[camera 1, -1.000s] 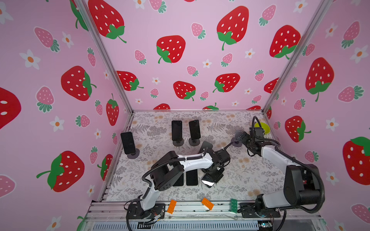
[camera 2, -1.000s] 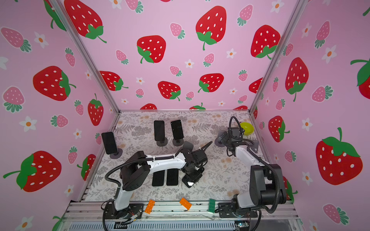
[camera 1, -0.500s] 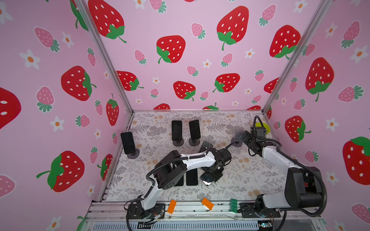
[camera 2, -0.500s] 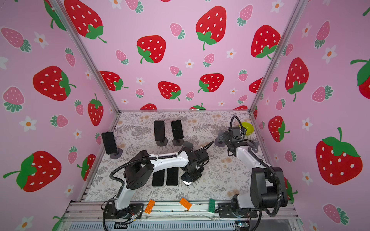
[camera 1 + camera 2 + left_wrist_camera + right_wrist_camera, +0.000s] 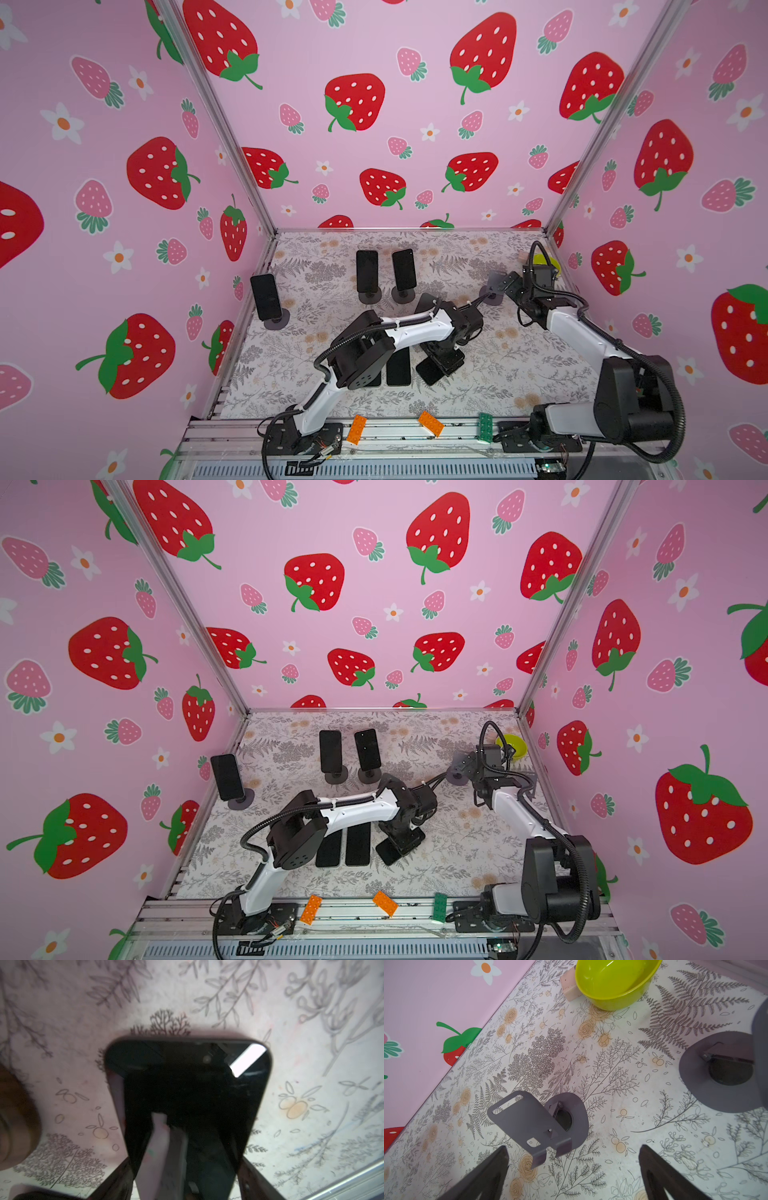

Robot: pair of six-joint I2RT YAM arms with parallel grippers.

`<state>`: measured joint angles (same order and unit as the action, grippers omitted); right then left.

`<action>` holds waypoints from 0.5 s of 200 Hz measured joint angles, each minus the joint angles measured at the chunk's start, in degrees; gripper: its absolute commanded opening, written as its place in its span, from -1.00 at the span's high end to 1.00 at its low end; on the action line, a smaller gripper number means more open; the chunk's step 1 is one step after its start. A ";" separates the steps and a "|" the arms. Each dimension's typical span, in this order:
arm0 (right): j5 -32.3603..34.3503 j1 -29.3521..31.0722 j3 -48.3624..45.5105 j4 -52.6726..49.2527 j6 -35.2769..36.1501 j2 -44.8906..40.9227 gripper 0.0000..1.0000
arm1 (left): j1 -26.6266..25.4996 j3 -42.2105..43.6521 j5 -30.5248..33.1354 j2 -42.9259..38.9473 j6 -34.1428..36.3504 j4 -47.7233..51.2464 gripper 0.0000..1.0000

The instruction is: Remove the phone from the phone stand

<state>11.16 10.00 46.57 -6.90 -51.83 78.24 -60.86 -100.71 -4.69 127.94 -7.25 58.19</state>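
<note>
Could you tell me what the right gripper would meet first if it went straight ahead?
Probably the empty phone stand, close ahead of the open right gripper; depth is unclear.

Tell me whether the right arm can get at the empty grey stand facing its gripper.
Probably yes: the right gripper hangs open just short of the empty grey stand, with nothing between them in the right wrist view.

Both top views: mounted high at the front, angled down and back, whole worktop (image 5: 519,374) in frame, near-identical coverage. Left wrist cam: very close, looking straight down on phone (image 5: 187,1095). Right wrist cam: farther off, oblique across stand (image 5: 529,1124) toward bowl (image 5: 612,982). Phone and bowl also show in both top views.
</note>
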 measured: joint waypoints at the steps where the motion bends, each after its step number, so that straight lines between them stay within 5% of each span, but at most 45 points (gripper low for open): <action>1: 0.00 0.00 0.00 0.00 0.00 0.00 -0.99 | 0.00 -0.09 -0.02 0.07 0.00 0.09 -0.56; 100: 0.37 0.00 -0.04 0.00 0.00 -0.74 -0.99 | 0.17 -0.07 -0.31 -0.02 0.09 0.20 -0.40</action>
<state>11.53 10.00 46.52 -6.90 -51.83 77.49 -60.69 -100.77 -4.99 127.92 -7.16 58.39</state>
